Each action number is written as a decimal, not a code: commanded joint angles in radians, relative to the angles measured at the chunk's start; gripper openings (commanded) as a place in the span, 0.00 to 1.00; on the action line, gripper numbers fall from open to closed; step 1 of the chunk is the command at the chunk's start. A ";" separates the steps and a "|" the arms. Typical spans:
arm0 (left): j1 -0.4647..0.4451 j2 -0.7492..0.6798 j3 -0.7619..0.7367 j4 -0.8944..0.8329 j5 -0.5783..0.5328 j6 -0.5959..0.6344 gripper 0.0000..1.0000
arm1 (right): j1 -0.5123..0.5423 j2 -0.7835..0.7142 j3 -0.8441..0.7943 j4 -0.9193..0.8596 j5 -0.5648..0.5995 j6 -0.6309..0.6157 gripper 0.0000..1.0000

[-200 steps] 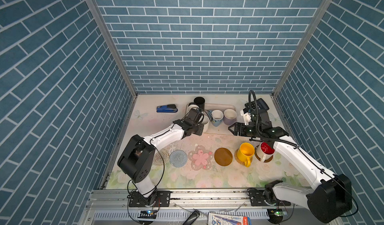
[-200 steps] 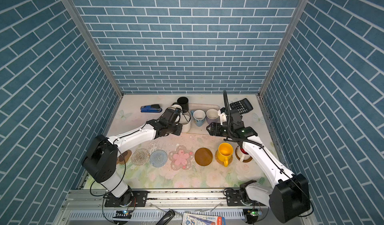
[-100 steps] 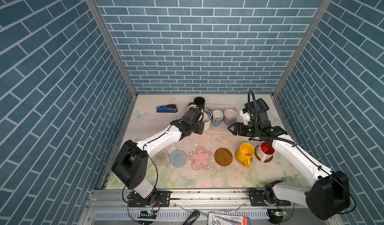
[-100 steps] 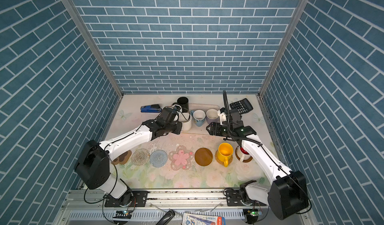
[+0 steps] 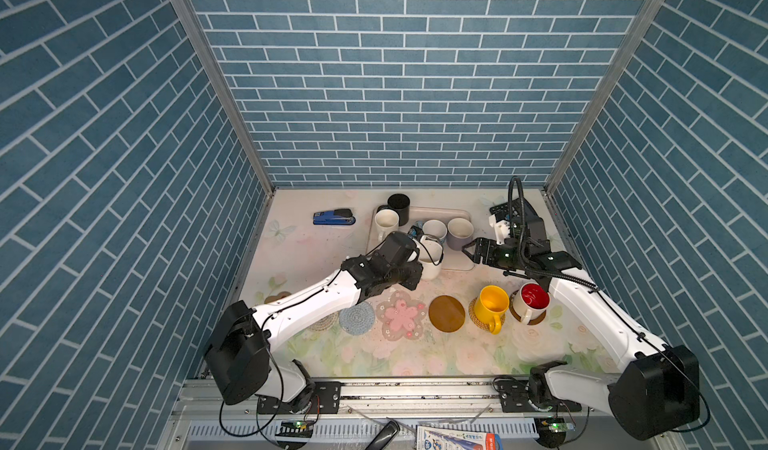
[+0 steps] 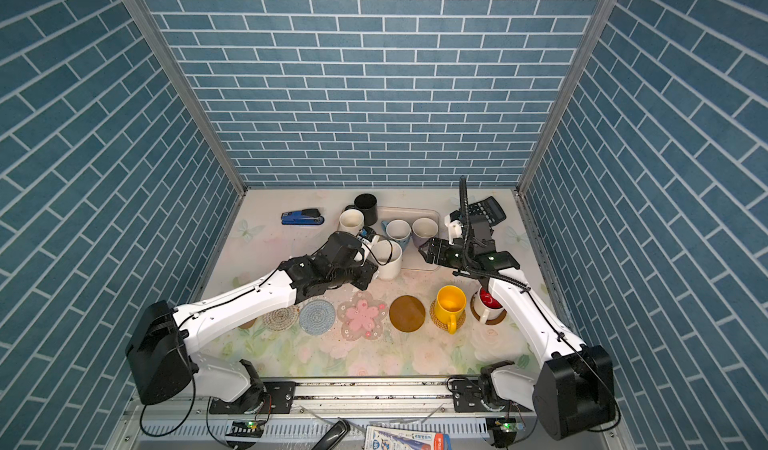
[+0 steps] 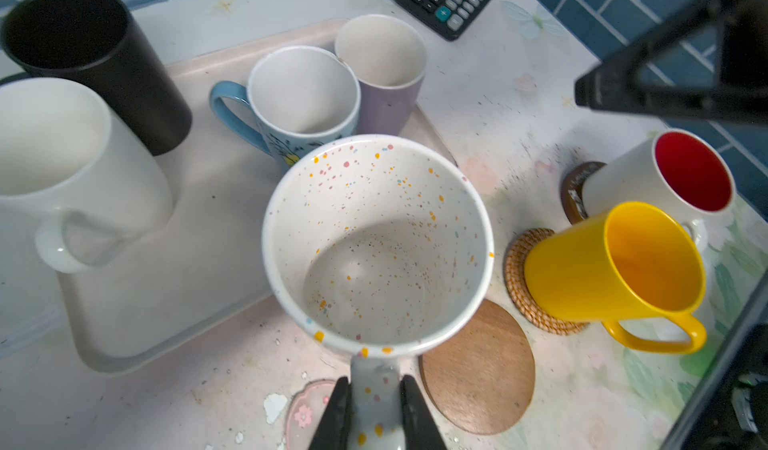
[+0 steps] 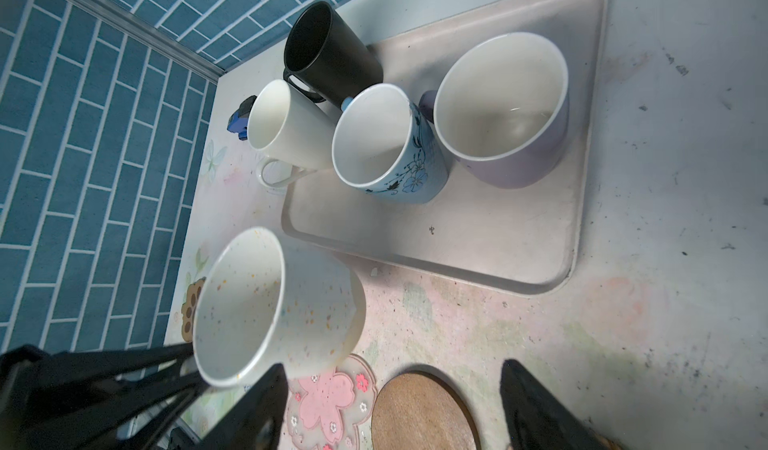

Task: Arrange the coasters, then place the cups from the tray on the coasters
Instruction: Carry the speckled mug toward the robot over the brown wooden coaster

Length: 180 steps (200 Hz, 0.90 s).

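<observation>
Left claw point(image 7: 376, 404) is clamped on the handle of the speckled cup point(image 7: 378, 240), held upright just off the tray's point(image 7: 174, 302) front edge near the surface's middle, right claw point(image 8: 390, 385) stands apart and empty; recommend lowering it level, centred on the free brown disc coaster point(image 5: 401, 315), before release.

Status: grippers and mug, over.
Left gripper shut on speckled mug by its handle, clear of tray. Right gripper open, empty. Pink flower coaster, brown disc coaster bare.
</observation>
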 commanded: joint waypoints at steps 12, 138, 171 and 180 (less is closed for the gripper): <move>-0.061 -0.064 -0.044 0.104 -0.003 0.007 0.00 | -0.020 -0.023 -0.012 0.012 0.001 0.014 0.81; -0.216 -0.077 -0.177 0.299 -0.001 -0.021 0.00 | -0.082 0.012 -0.034 0.029 0.003 0.017 0.81; -0.222 -0.055 -0.173 0.335 0.019 -0.024 0.00 | -0.085 0.014 -0.038 0.030 0.004 0.017 0.81; -0.222 -0.045 -0.171 0.340 0.022 -0.024 0.00 | -0.086 0.014 -0.039 0.031 0.004 0.017 0.81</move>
